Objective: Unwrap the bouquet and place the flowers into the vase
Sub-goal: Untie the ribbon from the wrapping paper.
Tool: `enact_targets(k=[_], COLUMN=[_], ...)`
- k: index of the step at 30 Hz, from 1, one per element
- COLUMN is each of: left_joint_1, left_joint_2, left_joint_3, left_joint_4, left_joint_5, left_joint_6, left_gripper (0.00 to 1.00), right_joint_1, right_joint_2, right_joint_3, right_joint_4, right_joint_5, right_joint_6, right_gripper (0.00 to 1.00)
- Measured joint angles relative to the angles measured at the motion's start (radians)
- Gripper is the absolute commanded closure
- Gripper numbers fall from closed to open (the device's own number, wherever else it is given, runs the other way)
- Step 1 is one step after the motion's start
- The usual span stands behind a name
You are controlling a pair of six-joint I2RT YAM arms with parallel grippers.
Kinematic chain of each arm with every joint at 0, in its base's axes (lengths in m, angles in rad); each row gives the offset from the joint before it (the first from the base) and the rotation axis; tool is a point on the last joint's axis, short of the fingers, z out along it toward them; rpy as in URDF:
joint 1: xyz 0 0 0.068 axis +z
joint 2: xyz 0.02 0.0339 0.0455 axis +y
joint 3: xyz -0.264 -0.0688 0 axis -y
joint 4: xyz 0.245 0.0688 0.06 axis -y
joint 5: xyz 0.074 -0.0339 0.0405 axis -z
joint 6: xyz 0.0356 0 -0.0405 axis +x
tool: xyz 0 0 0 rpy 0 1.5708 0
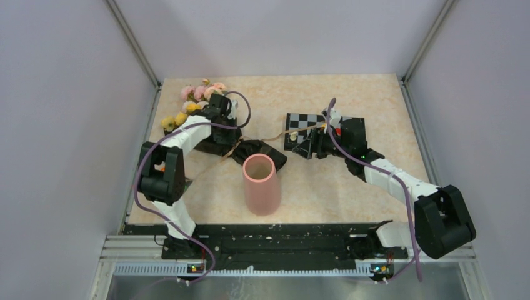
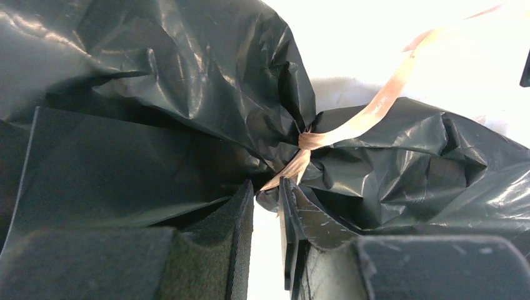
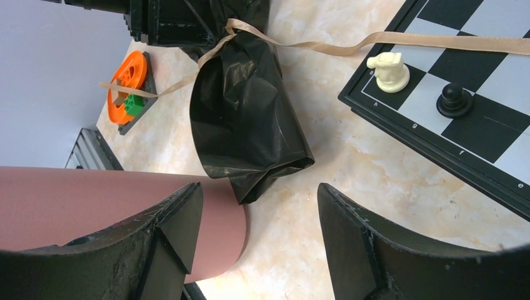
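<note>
Beige marbled table (image 1: 337,194), pale lilac walls (image 1: 56,94). The left gripper (image 2: 265,187), narrowly parted, noses the ribbon knot (image 2: 306,140) of the bouquet (image 2: 206,69); whether it grips, I cannot tell. The right gripper (image 3: 259,187) gapes empty beside the vase (image 3: 94,206).

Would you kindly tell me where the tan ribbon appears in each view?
Top: ribbon runs through the centre, from wrapping to chessboard.
Left wrist: ribbon knotted at centre, trailing to the upper right.
Right wrist: ribbon crosses the top.
Shared landmark: the black wrapping.
</note>
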Motion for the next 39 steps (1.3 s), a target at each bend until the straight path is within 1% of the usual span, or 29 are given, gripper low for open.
enact_targets(k=[10, 15, 27, 39], left_joint_1=[0.000, 0.000, 0.000, -0.018], left_joint_2=[0.013, 0.015, 0.016, 0.017], left_joint_3=[0.000, 0.001, 0.000, 0.000], left_joint_4=[-0.006, -0.011, -0.008, -0.015], left_joint_5=[0.044, 0.043, 0.001, 0.016], left_joint_6=[0.015, 0.023, 0.023, 0.034], left_gripper=[0.74, 0.77, 0.80, 0.79], right_joint_1=[0.000, 0.000, 0.000, 0.000], right_joint_2=[0.000, 0.000, 0.000, 0.000], right_joint_3=[0.000, 0.000, -0.001, -0.006], right_joint_4=[-0.014, -0.015, -0.022, -0.029], right_joint_5=[0.004, 0.007, 0.007, 0.007], right_joint_6=[-0.006, -0.014, -0.022, -0.023], right_gripper=[0.31, 0.31, 0.31, 0.32])
